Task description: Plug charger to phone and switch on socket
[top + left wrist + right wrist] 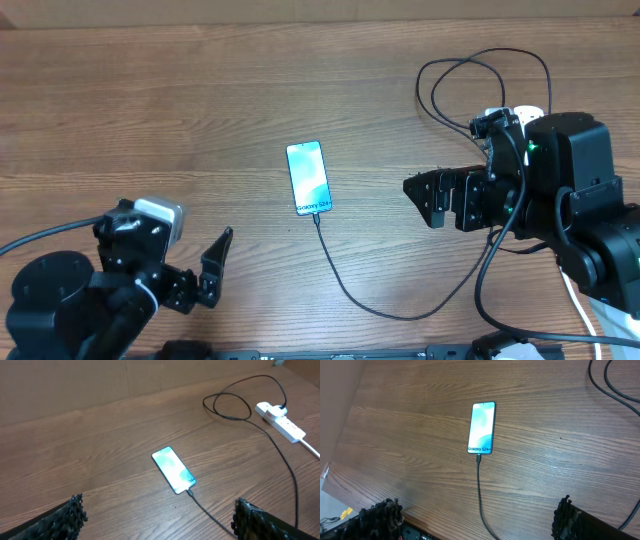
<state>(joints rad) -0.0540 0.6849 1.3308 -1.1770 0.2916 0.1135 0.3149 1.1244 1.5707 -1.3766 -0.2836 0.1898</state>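
The phone [308, 178] lies flat mid-table with its light-blue screen lit; it also shows in the left wrist view [173, 470] and the right wrist view [482, 428]. The charger cable [350, 285] has its connector tip in the phone's near end and runs right, looping at the back [480, 80] toward the socket [525, 116]. The socket shows best in the left wrist view [280, 421], with the white plug in it. My left gripper [215, 265] is open and empty, front left of the phone. My right gripper [425, 200] is open and empty, right of the phone.
The socket's white cord [585, 310] runs along the right edge under my right arm. The wooden table's top lies well below the right gripper. A brown cardboard wall [100, 380] stands behind the table.
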